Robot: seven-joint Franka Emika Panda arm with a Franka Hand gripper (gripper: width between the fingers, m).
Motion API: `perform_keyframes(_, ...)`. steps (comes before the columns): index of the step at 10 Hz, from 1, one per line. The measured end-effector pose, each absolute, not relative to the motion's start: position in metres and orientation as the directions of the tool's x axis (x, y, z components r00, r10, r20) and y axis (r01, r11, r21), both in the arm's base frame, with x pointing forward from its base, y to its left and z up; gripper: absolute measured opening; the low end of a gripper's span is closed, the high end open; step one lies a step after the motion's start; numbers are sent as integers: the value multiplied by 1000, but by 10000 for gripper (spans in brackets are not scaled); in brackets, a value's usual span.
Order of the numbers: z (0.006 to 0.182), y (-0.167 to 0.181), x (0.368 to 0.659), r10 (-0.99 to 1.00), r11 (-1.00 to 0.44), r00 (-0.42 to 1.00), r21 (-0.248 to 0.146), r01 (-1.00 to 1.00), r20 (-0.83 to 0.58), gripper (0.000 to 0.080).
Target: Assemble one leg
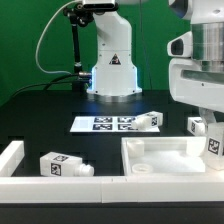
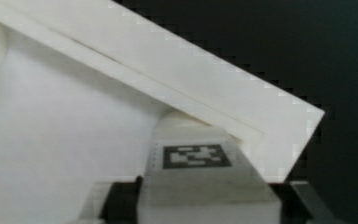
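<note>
My gripper (image 1: 212, 128) is at the exterior view's right, above the near right corner of the large white square panel (image 1: 160, 162). It is shut on a leg (image 1: 214, 146), a chunky white peg with a black-and-white tag, held upright over the panel. In the wrist view the leg (image 2: 197, 160) sits between my two dark fingers (image 2: 126, 200), with my gripper (image 2: 208, 206) closed on its sides. Its far end lies against the inner side of the panel's raised rim (image 2: 176, 75), near a corner. Whether it touches the panel floor is hidden.
Three more legs lie on the black table: one on the marker board's right end, one further right (image 1: 197, 125), one at the front left (image 1: 65, 165). The marker board (image 1: 105, 124) lies mid-table. A white wall piece (image 1: 12, 158) stands at the left front. The robot base (image 1: 112, 70) is behind.
</note>
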State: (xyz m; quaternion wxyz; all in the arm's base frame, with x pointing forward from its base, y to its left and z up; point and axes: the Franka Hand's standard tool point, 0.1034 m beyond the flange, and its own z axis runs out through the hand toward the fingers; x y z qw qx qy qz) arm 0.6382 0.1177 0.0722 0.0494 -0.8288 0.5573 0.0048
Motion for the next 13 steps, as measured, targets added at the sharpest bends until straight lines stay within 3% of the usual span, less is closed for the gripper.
perform_keyframes(2, 72, 118, 638, -907, -412, 416, -77, -908, -58, 292)
perform_keyframes(3, 71, 120, 637, -779, -624, 627, -75, -777, -20, 477)
perform_keyframes(4, 69, 124, 636, -628, -776, 778, -73, -626, -5, 477)
perform_keyframes(5, 68, 128, 634, -552, -832, 834, -76, -550, 8, 614)
perform_keyframes(6, 67, 128, 631, -550, -833, 834, -91, -546, 33, 641)
perform_keyframes(8, 66, 126, 630, -406, -912, 913, -79, -402, 46, 648)
perform_keyframes(11, 63, 121, 631, 54, -998, 996, -29, 56, 74, 649)
perform_keyframes(12, 62, 121, 631, 157, -987, 985, -18, 159, 75, 649)
perform_keyframes(13, 62, 121, 631, 135, -990, 988, -21, 137, 75, 649)
